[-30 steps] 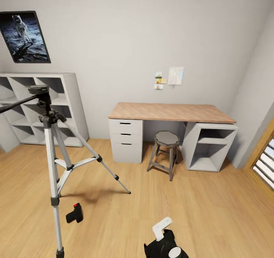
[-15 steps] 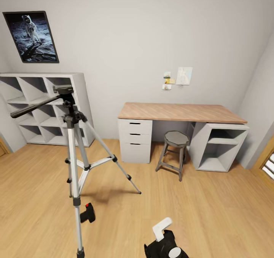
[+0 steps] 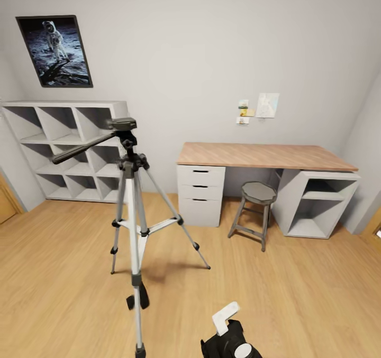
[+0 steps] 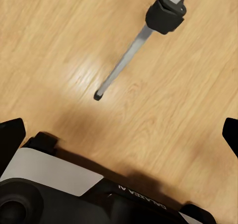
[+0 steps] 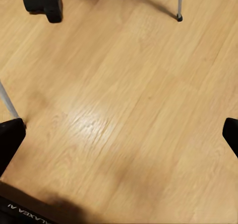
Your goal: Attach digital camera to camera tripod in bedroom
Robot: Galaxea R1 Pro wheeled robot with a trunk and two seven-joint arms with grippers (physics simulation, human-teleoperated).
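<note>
The camera tripod [image 3: 132,210] stands on the wood floor at centre left, its black head [image 3: 123,125] and long pan handle at the top pointing left. The digital camera [image 3: 142,299] lies on the floor by the tripod's near leg, partly hidden behind it. In the right wrist view the digital camera [image 5: 44,3] is a small black box on the floor, far beyond my open right gripper [image 5: 119,137], with a tripod foot [image 5: 179,17] near it. My left gripper [image 4: 119,137] is open above the floor, short of a tripod leg [image 4: 126,60].
A wood-topped desk [image 3: 264,156] with white drawers [image 3: 200,195] stands against the back wall, a round grey stool [image 3: 257,205] in front of it. A white cube shelf [image 3: 63,152] fills the left corner under an astronaut poster [image 3: 54,50]. Part of my body [image 3: 230,337] shows at the bottom.
The whole head view has swung, so the room's things sit further right in the picture. The digital camera now lies partly behind the tripod's near leg. Nothing was gripped.
</note>
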